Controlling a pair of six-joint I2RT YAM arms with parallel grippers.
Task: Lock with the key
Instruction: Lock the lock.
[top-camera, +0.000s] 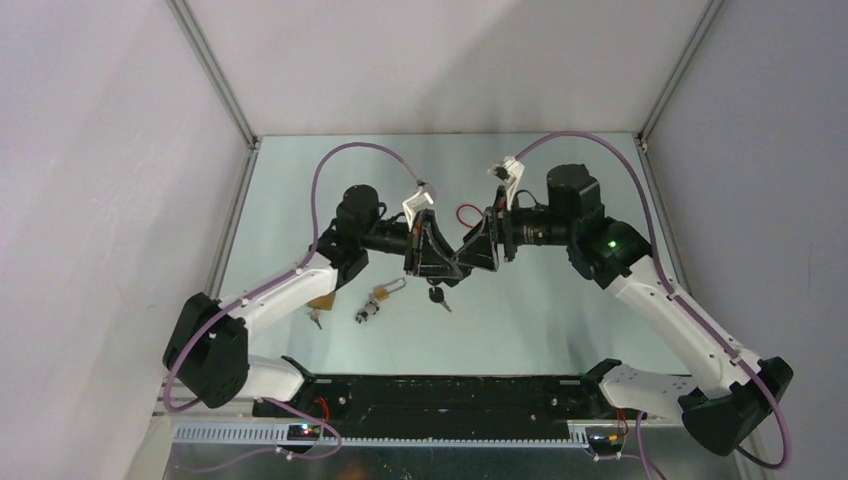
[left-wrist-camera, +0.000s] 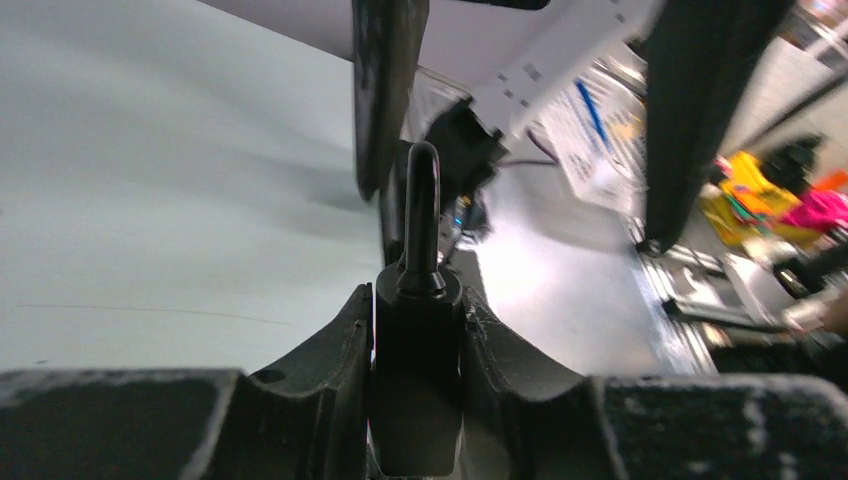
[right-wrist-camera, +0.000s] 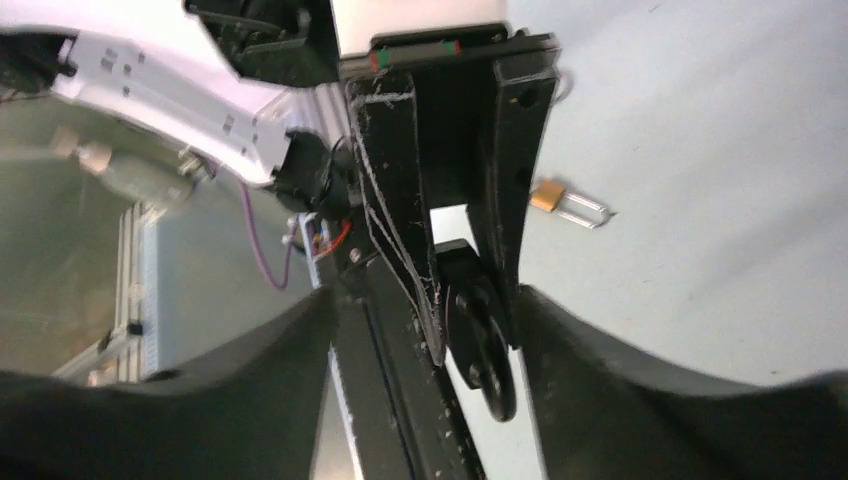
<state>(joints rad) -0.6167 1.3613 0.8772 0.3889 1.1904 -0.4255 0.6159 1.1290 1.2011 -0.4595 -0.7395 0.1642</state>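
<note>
A black padlock is pinched between the fingers of my left gripper, which is shut on its body. Its shackle points away, toward my right gripper. The right gripper stands open, its fingers wide on either side of the lock's shackle end without touching it. From above, the left gripper and right gripper meet tip to tip over the table's middle. A black-headed key lies on the table just below them.
A brass padlock with an open shackle lies near the left forearm, also seen as the brass padlock, with small keys beside it. Another brass piece sits partly under the left arm. A red cable loop lies behind the grippers.
</note>
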